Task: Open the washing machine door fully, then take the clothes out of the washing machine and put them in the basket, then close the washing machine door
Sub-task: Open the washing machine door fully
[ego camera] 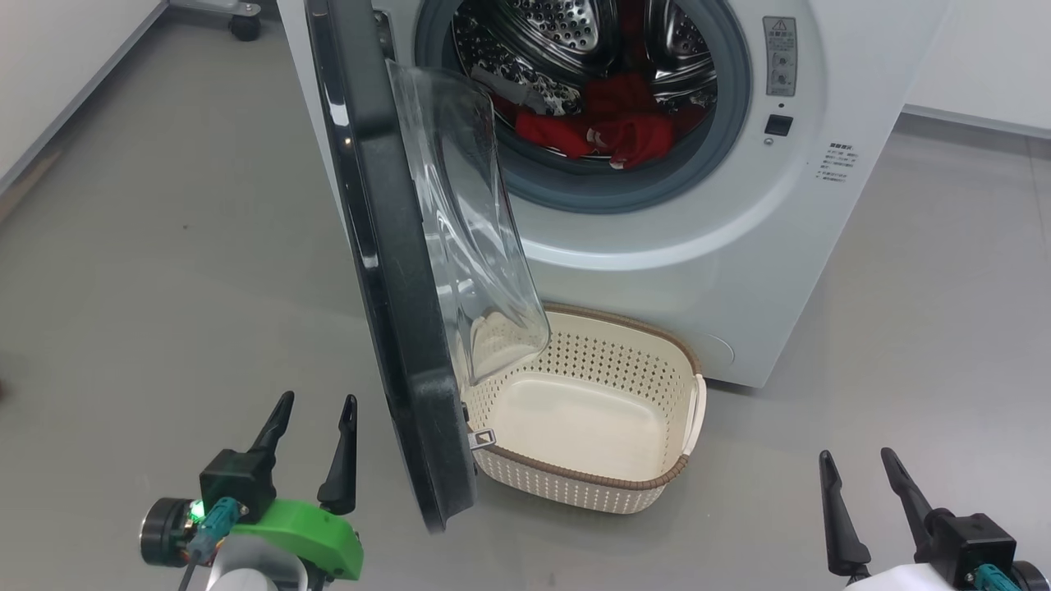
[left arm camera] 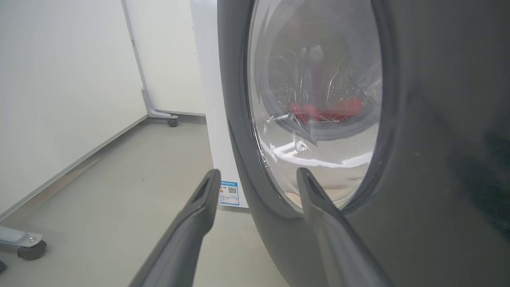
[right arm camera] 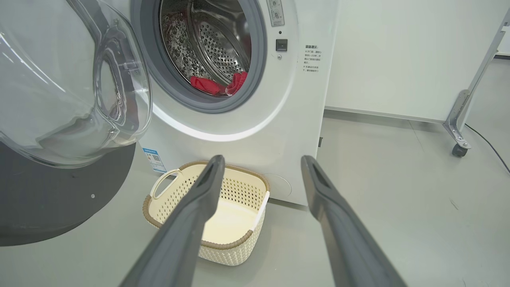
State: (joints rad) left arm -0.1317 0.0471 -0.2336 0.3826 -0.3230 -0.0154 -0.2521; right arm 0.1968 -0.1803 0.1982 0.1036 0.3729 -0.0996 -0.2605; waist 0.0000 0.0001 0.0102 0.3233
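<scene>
Grey floor [ego camera: 164, 246], white walls [right arm camera: 398, 59], a castored metal frame [right arm camera: 457, 115].

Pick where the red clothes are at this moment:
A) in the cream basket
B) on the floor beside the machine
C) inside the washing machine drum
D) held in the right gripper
C: the red clothes lie at the bottom of the washing machine drum, behind the grey gasket, and the visible floor of the basket is bare.

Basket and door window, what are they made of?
Basket: looks like cream plastic, matte, with moulded rows of holes. Its brown rim looks woven but is probably plastic too. Door window: clear and glossy, see-through with bright reflections. It could be glass or clear plastic; hard to tell.
</scene>
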